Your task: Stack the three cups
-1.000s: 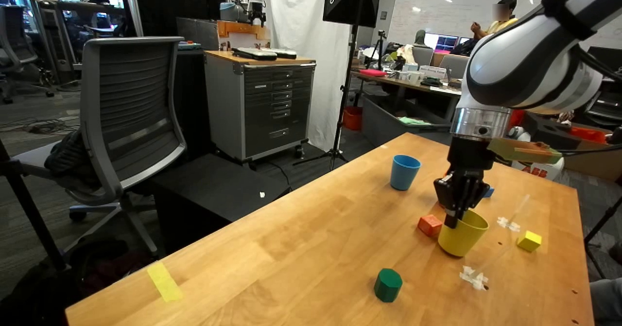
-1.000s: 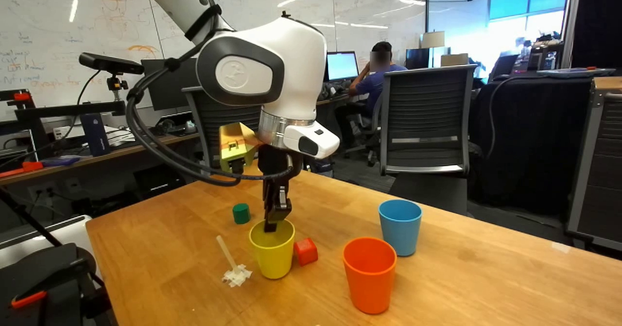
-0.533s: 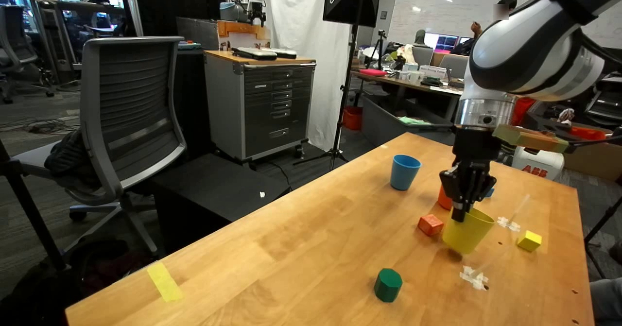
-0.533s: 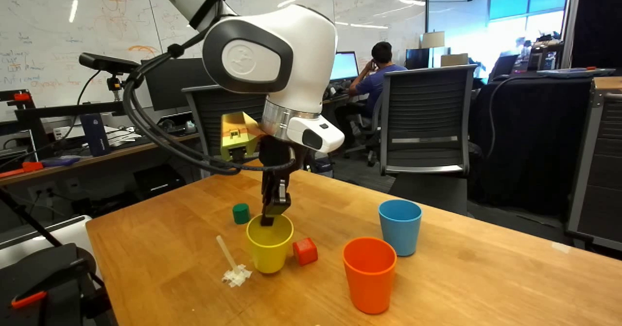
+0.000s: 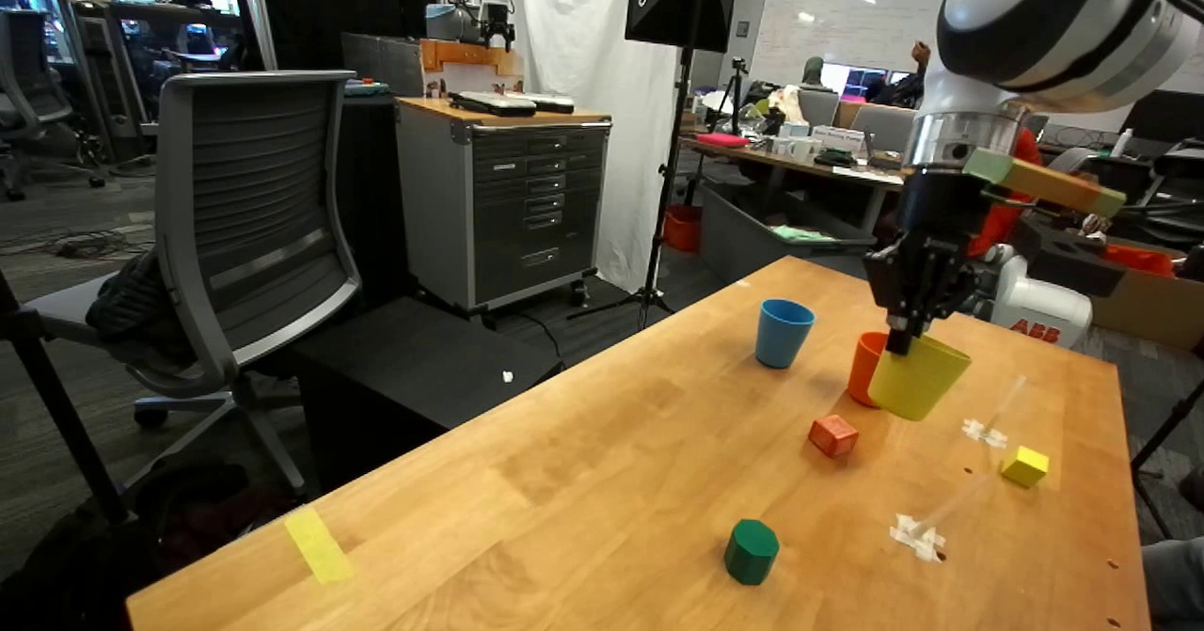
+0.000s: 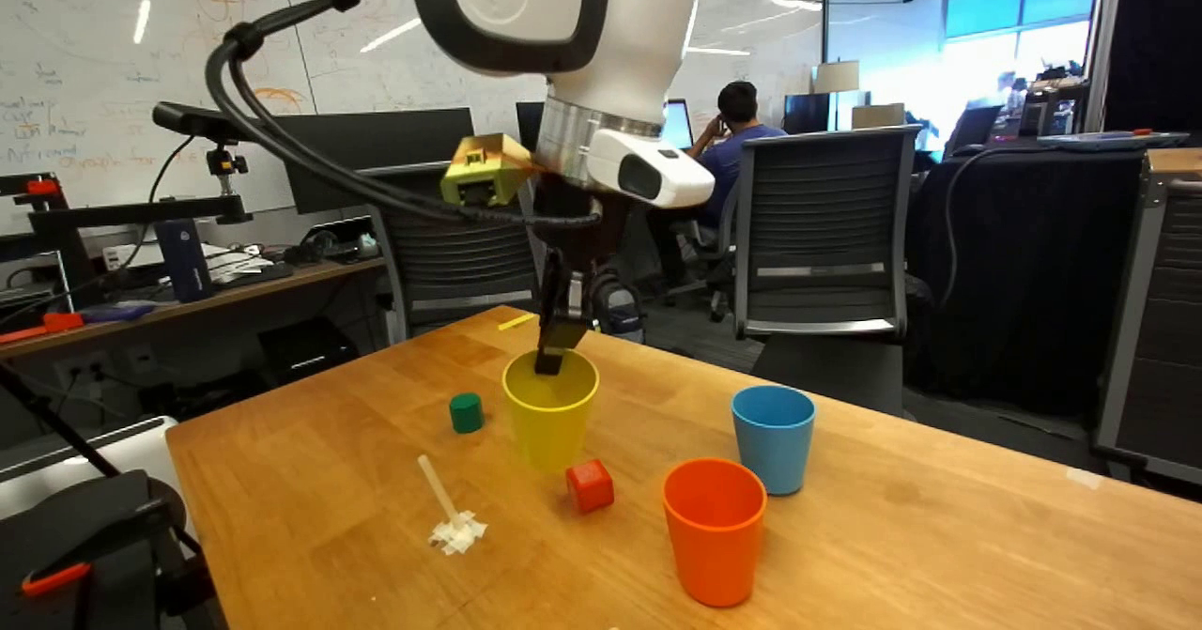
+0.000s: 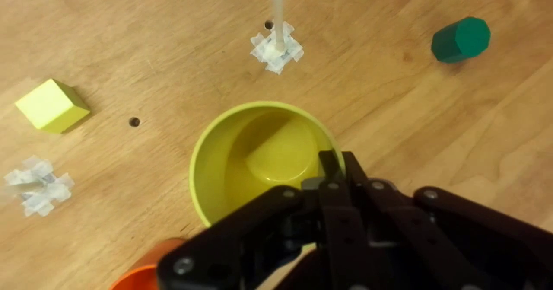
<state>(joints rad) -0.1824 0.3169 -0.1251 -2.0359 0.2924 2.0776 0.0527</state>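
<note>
Our gripper [image 7: 342, 162] is clamped on the rim of the yellow cup [image 6: 549, 428], one finger inside the wall and one outside. We hold that cup off the table [image 5: 564, 481], mouth up and leaning. We judge the rim pinch sensible: the wall is thin, easy to reach from above, and gripping there leaves the base free to drop into another cup. The lean comes, we suspect, from holding it on one side only, and may need correcting before we lower it.

On the table, the red block [image 6: 590, 486] lies near the yellow cup. Farther out, the orange-red cup [image 6: 716, 541] and the blue cup [image 6: 776, 447] stand upright near each other; mouth up, both suit nesting. No cup sits in another yet, so we take this as the carry, though which cup is the target we cannot tell.

Only the wrist view shows us plainly how the fingertips straddle the rim; it catches just a part of the orange-red cup and leaves out the blue one. In an exterior view the yellow cup [image 5: 918, 382] overlaps the orange-red cup [image 5: 863, 372] in our line of sight, and we might suspect contact; in an exterior view the orange-red cup [image 6: 716, 541] stands well apart from it.
</note>
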